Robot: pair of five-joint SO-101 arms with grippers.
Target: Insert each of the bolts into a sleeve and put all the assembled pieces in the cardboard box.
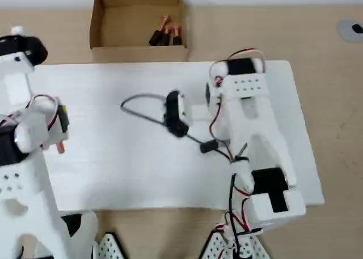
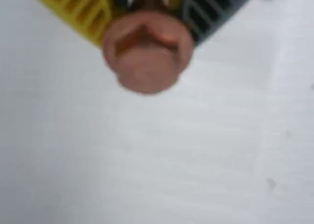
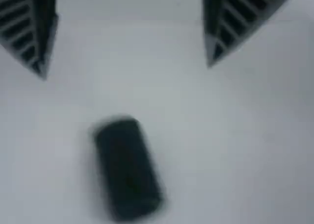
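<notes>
Clearly the left jaws were clamped on a copper bolt [image 2: 146,52], one yellow finger [image 2: 78,8] and one dark finger [image 2: 211,8] pinching its shank, its head pointing down at the white sheet [image 1: 125,168]. From above, that bolt [image 1: 60,147] hung near the left edge of the sheet, well apart from everything else. The right jaws stood wide apart over the middle of the sheet, with a black sleeve [image 3: 128,167] lying on its side just below them, touching neither finger.

By my reckoning the job was well along: a few assembled pieces [image 1: 166,37] already lay in the cardboard box [image 1: 97,26] at the far edge of the worktop [image 1: 329,100]. This bolt and sleeve had not yet been joined, and I saw no other loose parts. What was left appeared to be grasping the sleeve, bringing the two together, seating the bolt and carrying the pair to the box.

A thin grey cable [image 1: 136,97] looped across the sheet beside the right arm's wrist, close enough to snag a move toward the box.
</notes>
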